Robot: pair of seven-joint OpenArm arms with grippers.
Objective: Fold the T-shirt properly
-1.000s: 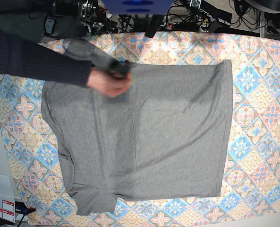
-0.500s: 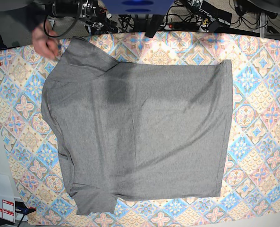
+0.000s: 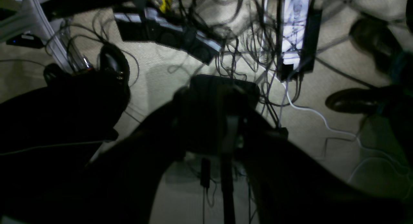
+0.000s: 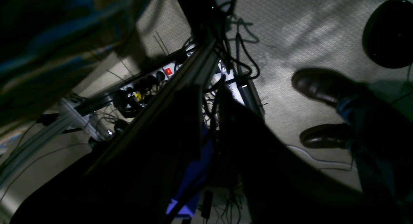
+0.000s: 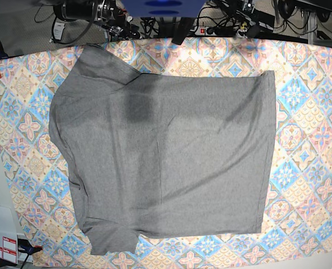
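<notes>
The heather-grey T-shirt (image 5: 166,162) lies flat on the pastel diamond-patterned tablecloth (image 5: 305,140), hem to the right, sleeves at upper left and lower left. Both grippers show at the top edge of the base view. In the left wrist view my left gripper (image 3: 226,127) is a dark silhouette with its fingers meeting, holding nothing, over the floor. In the right wrist view my right gripper (image 4: 209,120) is a dark silhouette over floor and cables, and its jaw gap is too dim to judge. The shirt does not show in either wrist view.
The blue robot base (image 5: 163,8) and cables sit at the table's far edge. The wrist views show carpet, a power strip (image 4: 161,72), tangled cables (image 3: 258,49) and a person's dark shoes (image 4: 322,85). White labels (image 5: 3,246) lie at lower left.
The person's hand and dark navy sleeve have left the table toward the top left and are out of view. The shirt's upper-left sleeve now lies spread out.
</notes>
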